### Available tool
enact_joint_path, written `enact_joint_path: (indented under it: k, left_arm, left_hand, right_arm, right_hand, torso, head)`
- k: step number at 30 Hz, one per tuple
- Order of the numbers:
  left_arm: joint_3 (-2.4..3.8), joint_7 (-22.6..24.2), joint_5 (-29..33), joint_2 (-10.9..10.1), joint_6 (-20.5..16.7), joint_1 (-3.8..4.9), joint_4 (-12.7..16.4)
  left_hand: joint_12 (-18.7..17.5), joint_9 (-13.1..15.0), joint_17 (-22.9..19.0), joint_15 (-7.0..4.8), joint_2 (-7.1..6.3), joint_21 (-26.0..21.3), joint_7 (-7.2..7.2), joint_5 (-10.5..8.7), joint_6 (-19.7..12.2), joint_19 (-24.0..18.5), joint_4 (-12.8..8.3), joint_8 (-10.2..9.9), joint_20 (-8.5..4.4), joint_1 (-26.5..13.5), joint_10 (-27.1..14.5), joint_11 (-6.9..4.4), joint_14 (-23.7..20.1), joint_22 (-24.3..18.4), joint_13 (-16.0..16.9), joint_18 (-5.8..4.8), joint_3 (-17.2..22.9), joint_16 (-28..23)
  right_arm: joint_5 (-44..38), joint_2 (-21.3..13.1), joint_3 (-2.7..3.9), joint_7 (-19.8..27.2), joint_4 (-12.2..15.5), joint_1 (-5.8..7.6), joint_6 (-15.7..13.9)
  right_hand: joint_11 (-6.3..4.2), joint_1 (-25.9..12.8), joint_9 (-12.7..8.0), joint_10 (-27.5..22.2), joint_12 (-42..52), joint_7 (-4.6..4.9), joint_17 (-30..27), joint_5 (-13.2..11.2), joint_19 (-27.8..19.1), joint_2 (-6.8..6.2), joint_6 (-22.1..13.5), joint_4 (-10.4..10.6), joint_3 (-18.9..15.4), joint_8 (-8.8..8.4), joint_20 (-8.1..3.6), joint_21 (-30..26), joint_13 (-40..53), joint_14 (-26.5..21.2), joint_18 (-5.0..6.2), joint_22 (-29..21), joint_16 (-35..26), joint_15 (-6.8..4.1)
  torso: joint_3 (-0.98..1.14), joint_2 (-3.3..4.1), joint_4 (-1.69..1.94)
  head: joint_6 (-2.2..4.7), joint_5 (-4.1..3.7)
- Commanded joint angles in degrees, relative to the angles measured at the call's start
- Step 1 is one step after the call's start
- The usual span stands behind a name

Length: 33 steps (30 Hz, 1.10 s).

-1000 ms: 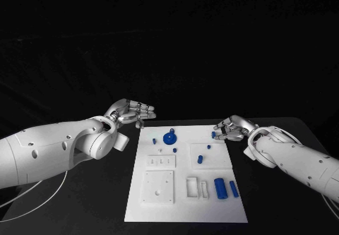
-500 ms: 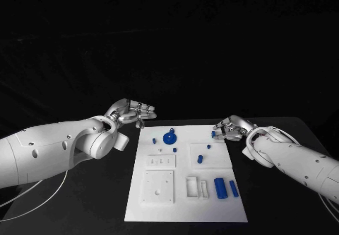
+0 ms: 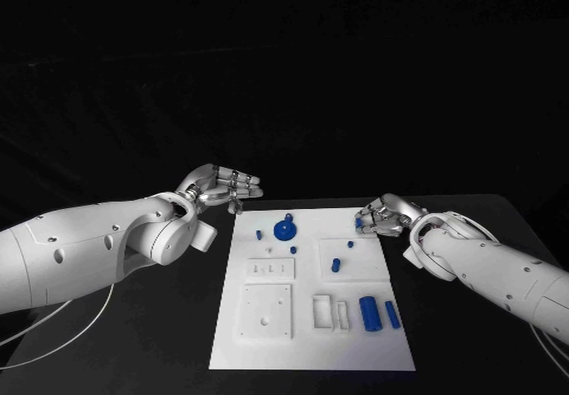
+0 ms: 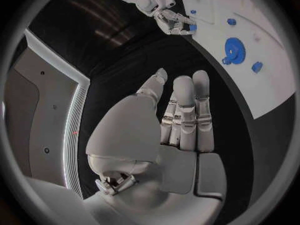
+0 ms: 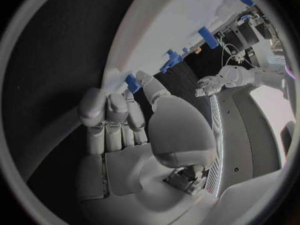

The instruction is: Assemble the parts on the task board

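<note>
The white task board (image 3: pixel 311 346) lies mid-table. On it are a blue gear (image 3: pixel 286 231), a short blue peg (image 3: pixel 260 236), a blue oblong piece (image 3: pixel 335 266) and two blue cylinders (image 3: pixel 370 315) near the front right. My right hand (image 3: pixel 386 216) is at the board's far right corner, fingers curled. Its thumb and a fingertip pinch a small blue part (image 3: pixel 357 221), also seen in the right wrist view (image 5: pixel 132 83). My left hand (image 3: pixel 223 188) hovers off the far left corner and holds nothing, its fingers (image 4: pixel 187 110) close together and its thumb apart.
White blocks stand on the board: a small plate (image 3: pixel 270 270), a larger holed plate (image 3: pixel 267 313) and slotted pieces (image 3: pixel 332 314). A white cable (image 3: pixel 71 329) trails under my left arm. Black table (image 3: pixel 474 362) surrounds the board.
My right hand has edged slightly left, still at the small blue part at the board's corner. The left hand has hardly moved.
</note>
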Motion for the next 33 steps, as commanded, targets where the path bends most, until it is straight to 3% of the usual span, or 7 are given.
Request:
enact_joint_path:
  k: [1,5,14,22,26,30,33]
  left_arm:
    - [0.05,0.1,-0.3,0.1,0.9,0.03,0.2]
    - [0.05,0.1,-0.3,0.1,0.9,0.03,0.1]
    - [0.05,0.0,-0.3,0.1,0.9,0.03,0.1]
    - [0.05,-0.2,-0.4,0.1,1.2,0.03,0.0]
    - [0.05,-0.5,-0.5,0.2,1.7,0.03,-0.2]
    - [0.06,-1.3,-1.0,0.4,2.2,0.03,-0.4]
    - [0.08,-3.1,-2.0,0.5,2.6,0.06,-0.6]
  left_hand:
    - [0.2,0.0,0.0,-0.35,0.55,-0.2,-0.13,0.21,-0.4,0.2,0.0,-0.1,-0.27,0.2,-0.5,-0.08,-0.1,0.1,0.1,0.24,-0.4,0.3]
    - [0.2,0.0,0.0,-0.35,0.55,-0.2,-0.13,0.21,-0.4,0.2,0.0,-0.1,-0.27,0.2,-0.5,-0.08,-0.1,0.1,0.1,0.24,-0.4,0.3]
    - [0.2,0.0,0.0,-0.59,0.89,-0.2,-0.25,0.56,-0.4,0.2,-0.5,0.0,-0.51,0.2,-0.6,-0.19,-0.1,0.5,0.0,0.07,0.9,0.3]
    - [0.1,0.0,-0.2,-1.12,0.93,-0.3,-0.97,0.50,-0.1,0.0,-0.6,-0.1,-0.89,-0.1,-0.6,-0.58,-0.2,0.6,0.0,-0.25,1.3,0.0]
    - [0.1,0.0,-0.2,-1.02,1.02,-0.4,-0.93,0.41,0.3,0.0,-0.5,0.0,-1.02,-0.5,0.5,-0.64,-0.2,0.7,0.0,-0.51,1.7,-0.1]
    - [0.1,0.1,-0.2,-0.37,1.23,-0.5,-0.47,0.27,1.7,-0.1,0.0,0.0,-0.56,-1.1,4.2,-0.85,-0.3,0.8,0.0,-0.24,2.3,-0.1]
    - [0.6,0.5,-0.2,-0.85,1.61,-0.6,-1.31,-0.34,4.7,0.0,0.9,0.5,-0.57,-2.2,8.9,-2.16,-0.4,0.7,0.1,-0.14,2.5,-0.3]
  right_arm:
    - [-0.7,0.1,-0.04,0.1,-0.1,-0.06,1.1]
    - [-0.7,0.3,-0.08,0.1,-0.1,-0.11,1.2]
    - [-1.6,0.7,-0.24,-0.3,-0.4,-0.30,0.8]
    - [-1.8,0.7,-0.28,-0.9,-0.7,-0.38,-1.1]
    - [-1.7,0.6,-0.28,-1.1,-0.6,-0.38,-2.6]
    - [-1.8,0.4,-0.29,-1.4,0.1,-0.38,-4.0]
    - [-2.2,-0.2,-0.28,-2.0,1.5,-0.28,-4.5]
  right_hand:
    - [-0.17,-0.5,0.0,0.3,0.3,-0.01,0.1,-0.9,3.7,0.40,1.0,-0.1,1.1,-0.23,0.07,0.1,2.0,0.3,-0.09,6.2,0.2,0.02]
    - [-0.26,-0.7,0.0,0.4,0.4,-0.20,0.1,-2.6,3.7,1.03,2.2,-0.5,3.2,-0.23,-0.01,0.1,2.1,0.3,-0.16,6.2,0.1,-0.07]
    - [-0.60,-0.9,0.2,0.3,0.3,-0.83,0.1,-3.8,3.7,1.79,4.9,-1.5,6.0,-0.17,-0.29,-0.1,2.1,0.3,-0.30,6.2,0.0,-0.38]
    - [-0.95,-1.1,0.5,0.5,0.3,-1.57,0.0,-4.1,3.7,2.60,7.7,-1.6,6.6,-0.12,-0.73,-0.3,2.1,0.3,-0.62,6.2,-0.2,-0.84]
    - [-1.03,-1.2,0.7,0.5,-0.1,-1.73,-0.1,-2.9,3.7,2.63,8.4,-1.7,6.6,-0.12,-0.95,-0.4,1.9,0.2,-0.69,6.2,-0.4,-1.04]
    - [-1.17,-1.2,0.7,0.5,-0.2,-1.84,0.0,-2.9,3.7,2.69,8.8,-1.9,6.7,-0.12,-1.04,-0.3,1.8,0.3,-0.71,6.2,-0.5,-1.08]
    - [-1.18,-1.2,0.7,0.5,-0.4,-1.84,0.1,-3.4,3.7,2.85,8.9,-2.0,7.1,-0.13,-1.06,-0.2,1.8,0.3,-0.70,6.2,-0.5,-1.09]
  torso:
    - [0.01,-0.01,-0.03]
    - [0.02,-0.03,-0.03]
    - [0.14,-0.04,-0.13]
    - [0.18,-0.05,-0.06]
    - [0.20,-0.06,-0.05]
    - [0.25,-0.09,-0.21]
    - [0.20,-0.22,-0.38]
  head:
    - [-0.03,0.01]
    - [-0.12,0.00]
    - [-0.42,-0.04]
    - [-0.49,-0.05]
    - [-0.24,-0.24]
    - [-0.25,-0.15]
    - [-0.11,-0.18]
